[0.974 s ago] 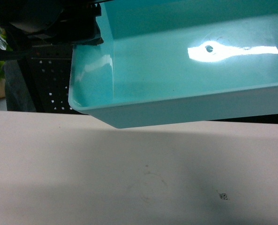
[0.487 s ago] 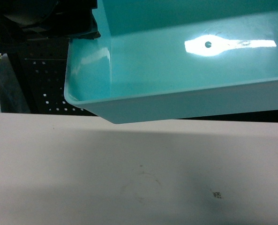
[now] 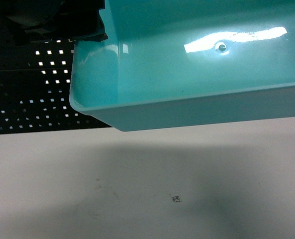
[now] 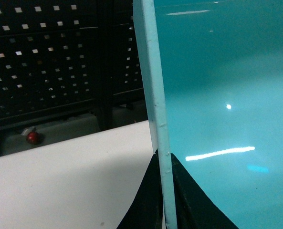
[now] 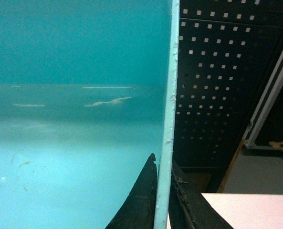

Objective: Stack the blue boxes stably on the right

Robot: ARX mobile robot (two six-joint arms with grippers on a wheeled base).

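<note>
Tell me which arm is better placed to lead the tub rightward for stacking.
Neither clearly: the left gripper and the right gripper each pinch an end wall of the turquoise tub, held above the table. Probably both move together; no stack is visible.

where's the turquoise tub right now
The turquoise tub is held up in the air across the top of the head view, above the white table, with the left gripper and right gripper each clamping an end wall.

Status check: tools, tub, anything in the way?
Left tool and right tool each shut on the light turquoise plastic tub rim. Tub airborne above the white table. Table below shows nothing in the way.
</note>
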